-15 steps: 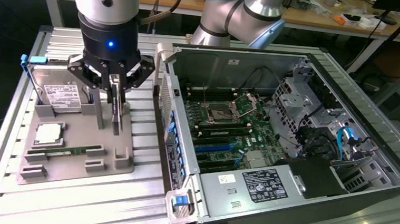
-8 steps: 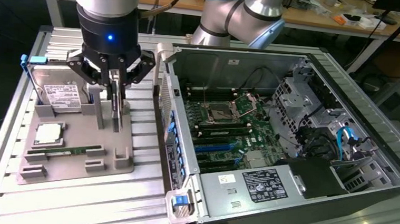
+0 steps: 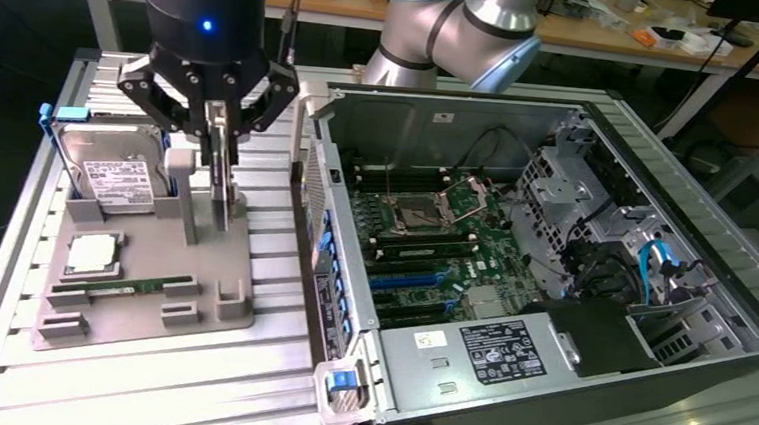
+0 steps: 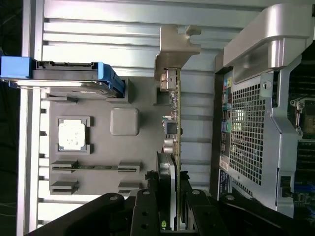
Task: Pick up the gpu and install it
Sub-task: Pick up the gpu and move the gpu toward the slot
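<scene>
The gpu (image 3: 226, 190) is a thin dark card standing on edge at the right side of the grey parts holder (image 3: 145, 311). My gripper (image 3: 220, 146) comes down from above and is shut on the card's upper edge, one finger on each face. In the wrist view the gpu (image 4: 173, 123) is edge-on, its silvery bracket at the far end, and my gripper (image 4: 170, 196) clamps its near end. The open computer case (image 3: 510, 262) lies on the exterior view's right, with the motherboard and its blue slots (image 3: 409, 275) exposed.
The grey holder (image 4: 98, 98) also carries a silver hard drive (image 3: 113, 174) in a blue frame, a processor (image 3: 93, 253) and a slim green memory stick (image 3: 134, 284). The case wall (image 4: 251, 123) stands close beside the card. A blue latch (image 3: 341, 380) sticks out at the case's near corner.
</scene>
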You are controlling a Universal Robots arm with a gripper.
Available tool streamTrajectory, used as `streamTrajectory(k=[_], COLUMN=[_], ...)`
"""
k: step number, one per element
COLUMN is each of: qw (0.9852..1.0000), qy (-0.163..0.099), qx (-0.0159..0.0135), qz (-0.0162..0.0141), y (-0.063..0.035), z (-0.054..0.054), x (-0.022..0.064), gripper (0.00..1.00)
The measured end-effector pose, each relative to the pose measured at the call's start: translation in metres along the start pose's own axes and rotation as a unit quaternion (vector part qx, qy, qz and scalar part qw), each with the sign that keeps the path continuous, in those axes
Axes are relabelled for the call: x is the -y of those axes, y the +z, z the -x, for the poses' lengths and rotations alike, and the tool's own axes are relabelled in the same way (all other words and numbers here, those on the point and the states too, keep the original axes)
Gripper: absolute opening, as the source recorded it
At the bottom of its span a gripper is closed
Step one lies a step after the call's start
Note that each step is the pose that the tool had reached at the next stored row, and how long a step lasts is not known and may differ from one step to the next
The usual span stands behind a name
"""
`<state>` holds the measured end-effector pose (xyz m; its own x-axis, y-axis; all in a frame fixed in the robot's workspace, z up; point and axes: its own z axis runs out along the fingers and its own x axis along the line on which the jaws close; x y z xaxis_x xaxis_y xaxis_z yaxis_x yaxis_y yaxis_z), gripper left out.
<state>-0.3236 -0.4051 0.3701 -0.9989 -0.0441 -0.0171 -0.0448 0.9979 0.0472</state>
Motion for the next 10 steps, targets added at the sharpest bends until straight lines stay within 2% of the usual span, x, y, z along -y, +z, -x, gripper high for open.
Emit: streamTrajectory(k=[2,10], qw=[1.0000,1.0000], qy=[0.000,0.000], qx=[0.0000,0.0000], qz=[0.0000,-0.0001], y=[-0.0124,-0.0467], z=[0.000,0.001], x=[-0.0006,-0.0022], gripper=[0.27,0.27])
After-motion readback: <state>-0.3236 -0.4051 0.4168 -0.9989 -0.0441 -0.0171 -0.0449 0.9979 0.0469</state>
